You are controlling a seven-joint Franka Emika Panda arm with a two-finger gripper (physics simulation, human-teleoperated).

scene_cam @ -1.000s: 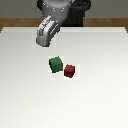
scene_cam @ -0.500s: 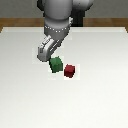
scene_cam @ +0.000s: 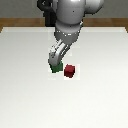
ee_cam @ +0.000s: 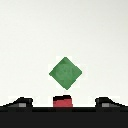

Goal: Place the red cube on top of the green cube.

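Green cube (scene_cam: 56, 68) left, partly under gripper (scene_cam: 52, 63). Red cube (scene_cam: 69, 71) just right of it, apart, on table (scene_cam: 25, 95). Fingers (ee_cam: 20, 103) spread, empty. Approach step, probably; next needs centring over red, then descent.

One red cube (scene_cam: 70, 71). One green cube (scene_cam: 56, 68). Two cubes total, both on one white worktop (scene_cam: 30, 95). One robot arm (scene_cam: 70, 27), carrying two fingers (ee_cam: 20, 103), both visible in wrist view.
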